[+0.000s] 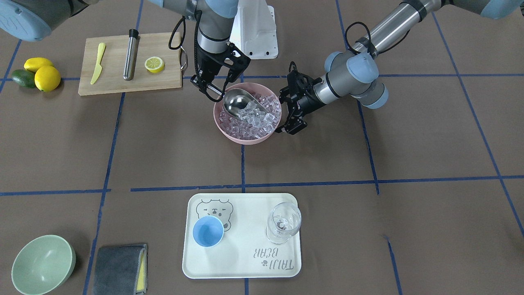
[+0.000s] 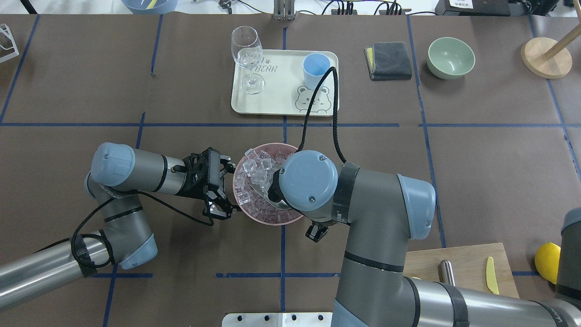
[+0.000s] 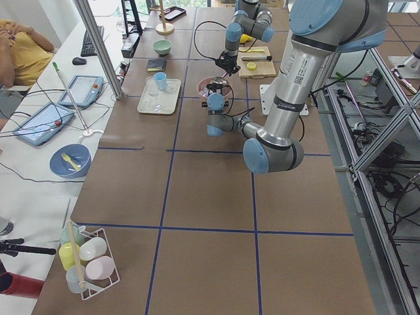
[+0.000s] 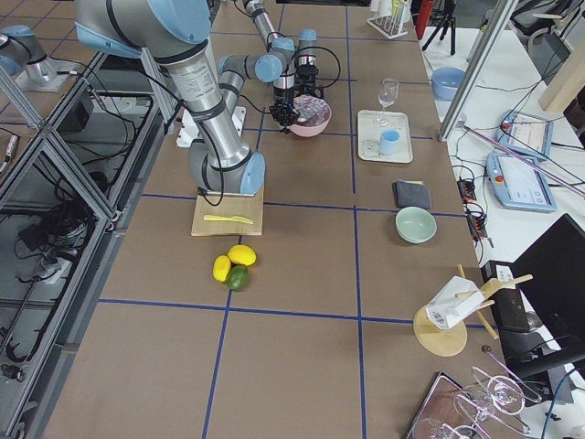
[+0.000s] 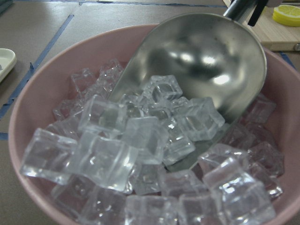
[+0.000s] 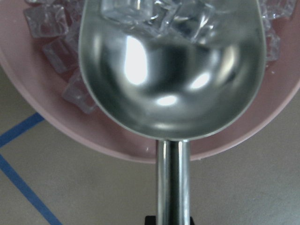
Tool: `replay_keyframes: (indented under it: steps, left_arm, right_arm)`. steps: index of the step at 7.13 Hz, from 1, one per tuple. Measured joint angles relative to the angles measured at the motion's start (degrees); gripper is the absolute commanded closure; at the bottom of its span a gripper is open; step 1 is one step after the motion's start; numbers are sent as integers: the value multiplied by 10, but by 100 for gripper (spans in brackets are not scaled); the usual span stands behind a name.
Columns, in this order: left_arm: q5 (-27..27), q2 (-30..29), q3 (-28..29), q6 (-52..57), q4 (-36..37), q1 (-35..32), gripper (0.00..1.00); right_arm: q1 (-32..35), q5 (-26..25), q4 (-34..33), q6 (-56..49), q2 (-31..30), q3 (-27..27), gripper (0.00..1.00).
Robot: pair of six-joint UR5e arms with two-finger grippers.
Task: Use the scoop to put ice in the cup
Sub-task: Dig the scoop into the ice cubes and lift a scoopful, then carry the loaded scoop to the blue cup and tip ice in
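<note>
The ice [image 1: 256, 119] fills a pink bowl [image 1: 245, 141] at the table's middle. The steel scoop [image 1: 237, 102] lies tilted in the bowl with its trough dug into the cubes, and a few cubes sit at its mouth [image 5: 164, 93]. My right gripper [image 1: 211, 86] is shut on the scoop's handle [image 6: 172, 183] at the bowl's rim. My left gripper [image 2: 229, 188] is open, with its fingers spread beside the bowl's outer wall. The light-blue cup [image 1: 208, 231] stands empty on a cream tray [image 1: 245, 262], well away from the bowl.
A clear wine glass [image 1: 283, 223] stands on the tray beside the cup. A cutting board [image 1: 131, 63] holds a yellow knife, a steel tube and a lemon half. Lemons and an avocado [image 1: 39, 73], a green bowl [image 1: 43, 264] and a grey cloth [image 1: 120, 268] lie at one side.
</note>
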Motion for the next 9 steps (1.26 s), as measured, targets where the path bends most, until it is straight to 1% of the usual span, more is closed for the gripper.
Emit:
replay_keyframes:
  steps: [2,3,7,9]
  left_arm:
    - [0,0,0,0,0,0,0]
    - [0,0,0,0,0,0,0]
    - [0,0,0,0,0,-1,0]
    - [0,0,0,0,0,-1,0]
  right_arm:
    - [1,1,13,10,-9,13,100]
    - [1,1,31,14,-19,19,100]
    - [7,1,81,44,-64,74,100]
    - [26,5,104,71,-79,92,100]
